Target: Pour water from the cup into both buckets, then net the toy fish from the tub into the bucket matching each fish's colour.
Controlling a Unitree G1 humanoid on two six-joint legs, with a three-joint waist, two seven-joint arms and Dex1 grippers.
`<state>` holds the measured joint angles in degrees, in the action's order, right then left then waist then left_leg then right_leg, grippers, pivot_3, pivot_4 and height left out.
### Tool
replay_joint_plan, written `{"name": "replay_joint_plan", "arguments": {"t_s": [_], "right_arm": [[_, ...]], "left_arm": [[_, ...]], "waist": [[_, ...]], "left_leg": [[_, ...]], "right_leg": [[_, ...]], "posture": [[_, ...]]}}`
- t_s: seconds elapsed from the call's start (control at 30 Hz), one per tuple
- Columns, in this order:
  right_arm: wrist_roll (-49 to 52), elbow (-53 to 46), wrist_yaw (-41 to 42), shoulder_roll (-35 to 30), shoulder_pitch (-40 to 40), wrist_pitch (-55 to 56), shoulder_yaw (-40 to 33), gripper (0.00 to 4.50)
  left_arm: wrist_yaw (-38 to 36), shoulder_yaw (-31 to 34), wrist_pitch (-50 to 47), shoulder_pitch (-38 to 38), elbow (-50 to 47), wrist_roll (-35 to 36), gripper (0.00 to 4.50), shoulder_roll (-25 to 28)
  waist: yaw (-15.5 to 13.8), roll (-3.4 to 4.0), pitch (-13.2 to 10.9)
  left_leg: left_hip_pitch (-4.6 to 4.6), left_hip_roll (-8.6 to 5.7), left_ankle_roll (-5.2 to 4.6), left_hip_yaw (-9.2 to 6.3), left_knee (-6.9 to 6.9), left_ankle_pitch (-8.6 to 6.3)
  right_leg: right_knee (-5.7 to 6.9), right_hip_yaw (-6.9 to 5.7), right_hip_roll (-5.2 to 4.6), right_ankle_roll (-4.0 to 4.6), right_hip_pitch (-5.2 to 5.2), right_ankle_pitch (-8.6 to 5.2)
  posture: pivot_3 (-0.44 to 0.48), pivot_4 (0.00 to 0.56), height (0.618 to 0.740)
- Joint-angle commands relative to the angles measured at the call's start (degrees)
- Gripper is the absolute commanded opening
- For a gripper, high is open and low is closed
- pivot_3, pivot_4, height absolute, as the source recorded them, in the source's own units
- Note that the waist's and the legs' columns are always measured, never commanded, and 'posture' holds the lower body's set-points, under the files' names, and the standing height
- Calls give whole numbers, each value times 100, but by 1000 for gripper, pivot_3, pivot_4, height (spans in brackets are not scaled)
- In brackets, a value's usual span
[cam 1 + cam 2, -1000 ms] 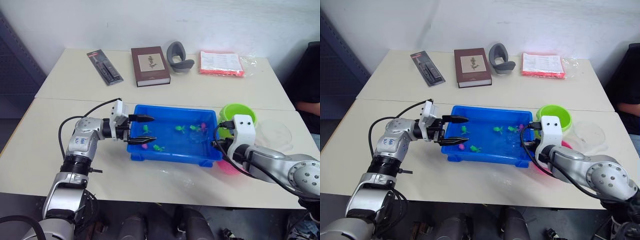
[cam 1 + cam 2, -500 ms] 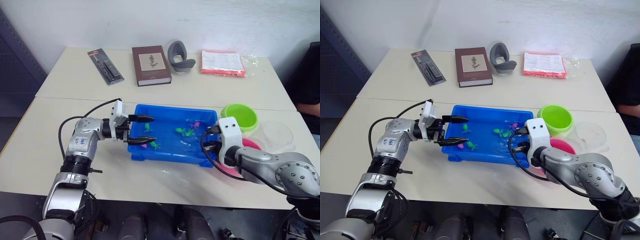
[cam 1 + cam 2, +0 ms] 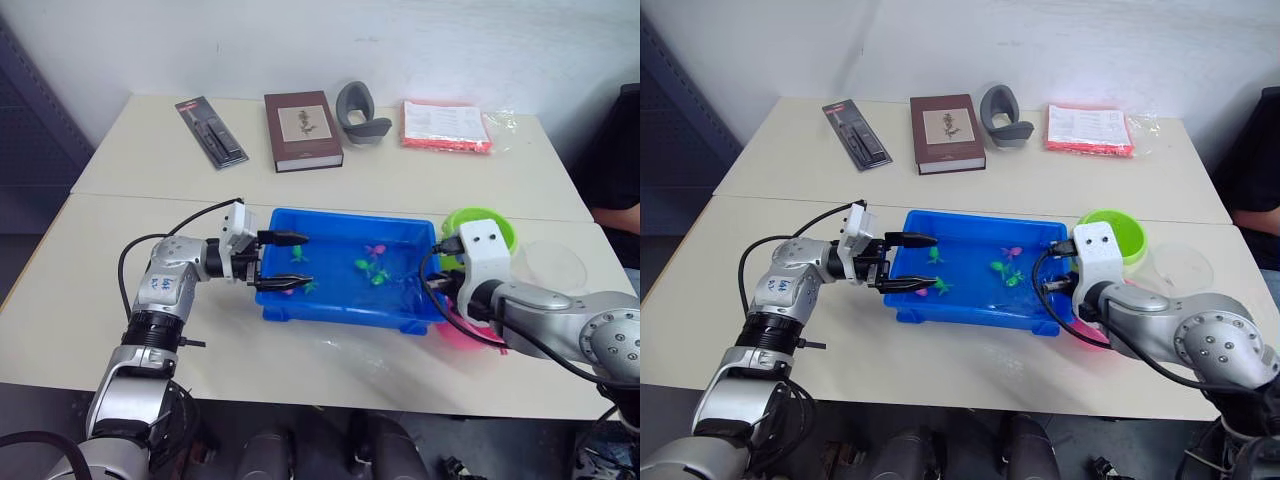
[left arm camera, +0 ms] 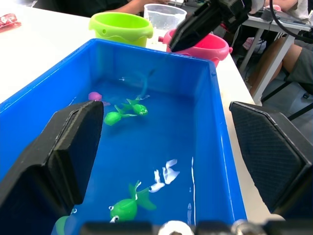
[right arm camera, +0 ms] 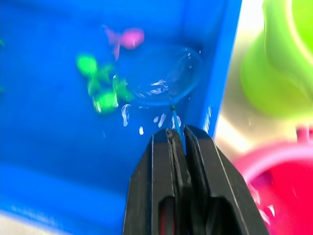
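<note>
Swung back right toward the buckets since a moment ago, the right end effector [image 5: 177, 142] pinches the net [image 5: 164, 76] by its thin, light, whippy stick, hoop dipped at the tub's [image 3: 330, 315] right end near slippery little fish [image 3: 376, 250].

A bright blue tub [image 3: 340, 312] was seen on a cream table [image 3: 120, 260]. Green fish [image 4: 124, 207] and a pink fish [image 5: 128, 38] were seen in the water. On the right, a lime green bucket [image 4: 121, 27] and a pink bucket [image 4: 205, 47] were seen, with a clear cup [image 4: 165, 13] near them. The net [image 5: 166, 81] was rimmed in blue. Black fingers [image 4: 68, 147] were seen on the left gripper [image 3: 285, 261]. At the far side, a dark brown book [image 3: 300, 130] and a red and white packet [image 3: 443, 126] were seen.
</note>
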<state>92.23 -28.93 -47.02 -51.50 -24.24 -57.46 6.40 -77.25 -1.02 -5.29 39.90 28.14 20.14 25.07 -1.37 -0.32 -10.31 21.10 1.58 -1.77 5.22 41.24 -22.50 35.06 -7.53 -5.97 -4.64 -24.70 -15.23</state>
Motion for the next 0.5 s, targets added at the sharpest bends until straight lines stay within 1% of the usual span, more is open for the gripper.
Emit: {"name": "replay_joint_plan", "arguments": {"t_s": [0.03,0.3,0.5], "right_arm": [[-532,-81,282,180,-130,5,-21,0],[-1055,-47,713,755,-158,-139,-68,0],[-1174,44,886,1116,-233,-418,-49,0]], "left_arm": [[17,42,35,72,-40,44,4437,-30],[52,72,7,-16,-103,44,4437,40],[58,132,-27,-59,-123,16,4437,272]], "waist": [[3,0,0],[12,0,0],[19,0,0]], "left_leg": [[1,0,0,1,0,0],[0,1,0,3,0,0],[0,1,0,7,-1,0]], "right_leg": [[0,0,1,0,-1,0],[3,-1,6,0,-3,0],[6,-3,8,0,-8,0]], "posture": [[0,150,740],[0,150,740],[0,150,740]]}}
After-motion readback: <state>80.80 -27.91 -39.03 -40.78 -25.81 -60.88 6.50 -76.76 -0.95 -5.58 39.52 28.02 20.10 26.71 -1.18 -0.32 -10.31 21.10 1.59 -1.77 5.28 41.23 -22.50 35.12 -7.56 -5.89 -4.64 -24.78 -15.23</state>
